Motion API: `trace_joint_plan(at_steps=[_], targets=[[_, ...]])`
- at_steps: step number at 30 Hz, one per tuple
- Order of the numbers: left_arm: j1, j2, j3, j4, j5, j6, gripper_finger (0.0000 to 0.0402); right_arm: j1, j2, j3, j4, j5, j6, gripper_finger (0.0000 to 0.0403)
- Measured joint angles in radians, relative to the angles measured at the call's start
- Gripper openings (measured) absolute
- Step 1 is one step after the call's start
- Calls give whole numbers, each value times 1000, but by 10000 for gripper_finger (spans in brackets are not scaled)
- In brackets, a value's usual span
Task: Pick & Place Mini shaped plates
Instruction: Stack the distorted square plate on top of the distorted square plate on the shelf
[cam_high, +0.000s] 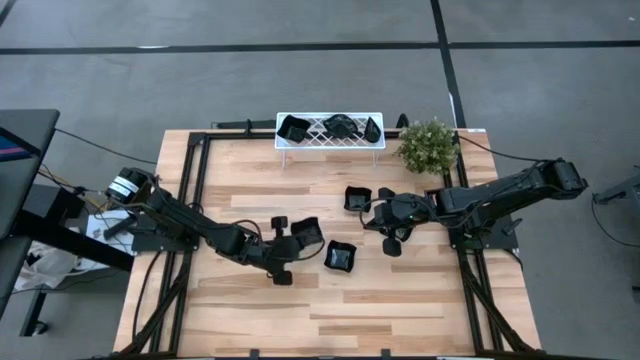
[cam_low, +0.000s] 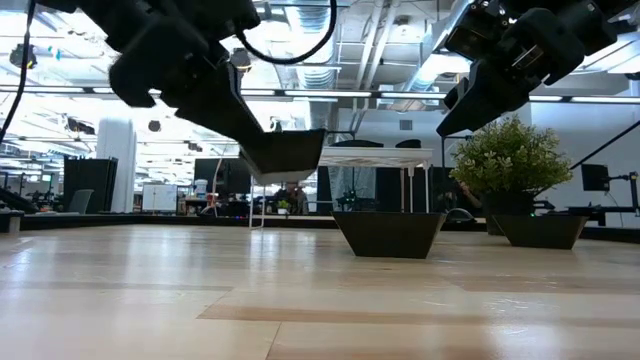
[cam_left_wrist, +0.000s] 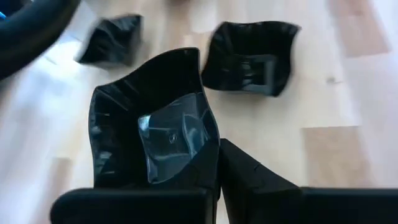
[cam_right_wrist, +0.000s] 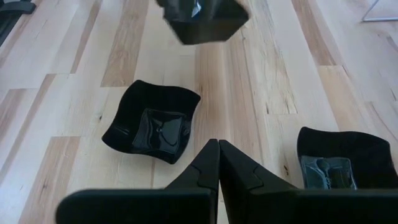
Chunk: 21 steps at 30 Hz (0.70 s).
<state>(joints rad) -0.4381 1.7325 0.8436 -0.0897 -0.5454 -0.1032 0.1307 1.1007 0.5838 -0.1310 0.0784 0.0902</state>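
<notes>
My left gripper (cam_high: 298, 241) is shut on one mini shaped plate (cam_high: 309, 230), a glossy black square dish with wavy walls, which hangs above the table in the low view (cam_low: 288, 156). Two more black plates rest on their bases on the wood: one (cam_high: 340, 256) just right of the held plate, the other (cam_high: 357, 198) farther back. My right gripper (cam_high: 369, 222) hovers shut and empty above the table between those two, seen in its wrist view (cam_right_wrist: 218, 163). A white lattice rack (cam_high: 330, 130) at the far edge carries three plates. My left gripper holds the plate by the wall on its near side (cam_left_wrist: 208, 155), with the fingers (cam_left_wrist: 249, 183) shut at that edge. The finger on the plate's inner side blends into the black glaze. The fingers slant down from the table's left. The plate is lifted clear, roughly level, its hollow up.
A green potted plant (cam_high: 428, 145) stands at the far right beside the rack. Black frame rails (cam_high: 200, 180) run along the table's left and right sides. Bare wood lies toward the near edge (cam_high: 330, 320).
</notes>
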Motion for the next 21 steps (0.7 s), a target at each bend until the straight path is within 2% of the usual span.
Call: trace_joint_plan(at_steps=[4, 9, 11, 13, 15, 21], targets=[[8, -10, 0, -5, -82, 130, 9, -2, 0, 0, 1, 0, -2, 0], [41, -94, 0, -8, -162, 224, 11, -12, 0, 0, 4, 0, -2, 0], [69, -145, 0, -6, -160, 226, 11, -15, 0, 0, 4, 0, -2, 0], [111, -205, 0, -7, -115, 256, 9, -16, 0, 0, 7, 0, -2, 0], [157, -264, 0, -7, -64, 324, 8, -16, 0, 0, 16, 0, -9, 0], [311, -392, 0, -7, -29, 542, 9, -16, 0, 0, 33, 0, -124, 0]])
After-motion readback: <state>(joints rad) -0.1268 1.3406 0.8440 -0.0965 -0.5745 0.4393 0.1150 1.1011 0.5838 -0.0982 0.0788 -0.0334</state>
